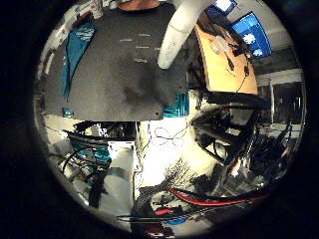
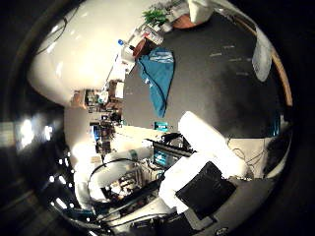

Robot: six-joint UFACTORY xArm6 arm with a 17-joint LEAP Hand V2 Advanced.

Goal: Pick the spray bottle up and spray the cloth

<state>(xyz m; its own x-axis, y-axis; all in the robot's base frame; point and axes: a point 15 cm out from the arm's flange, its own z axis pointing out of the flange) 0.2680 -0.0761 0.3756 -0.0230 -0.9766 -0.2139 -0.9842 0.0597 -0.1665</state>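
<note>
A teal cloth [image 2: 156,81] lies spread on a dark grey table mat [image 2: 212,84], near one end of it. The thumb side view shows one of my white fingers over the mat near the opposite edge, away from the cloth. The little finger side view shows the same mat [image 1: 115,70] from above, with the cloth [image 1: 75,62] at one side and one of my white fingers [image 1: 179,30] at the other. My hand [image 2: 202,167] is high above the table edge, far from the cloth. Its white and black fingers look relaxed and hold nothing.
An orange-topped desk [image 1: 224,60] with monitors stands beside the mat. A green plant [image 2: 155,15] and small items sit past the cloth end. Below the table edge are floor, black stands and equipment [image 1: 229,139].
</note>
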